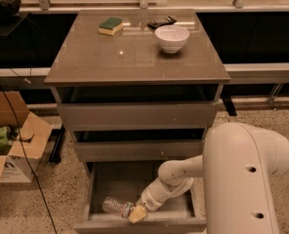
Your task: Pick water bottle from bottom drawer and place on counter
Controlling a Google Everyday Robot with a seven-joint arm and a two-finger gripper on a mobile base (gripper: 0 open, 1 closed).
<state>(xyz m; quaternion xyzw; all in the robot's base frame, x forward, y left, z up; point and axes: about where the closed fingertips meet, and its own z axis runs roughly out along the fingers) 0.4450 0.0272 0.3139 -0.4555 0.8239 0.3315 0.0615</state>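
The bottom drawer (116,183) is pulled open. The water bottle (114,206), clear with a pale band, lies on its side at the drawer's front left. My gripper (137,214) reaches down into the drawer and its yellowish tip is at the bottle's right end, touching or very near it, close to the drawer's front wall. My white arm (242,179) fills the lower right and hides the drawer's right part. The counter (130,60) is the glossy brown top of the cabinet, above.
On the counter stand a white bowl (172,37), a green and yellow sponge (110,25) and a dark flat object (162,22). The two upper drawers are slightly open. An open cardboard box (10,140) and a black cable (22,150) are on the floor at the left.
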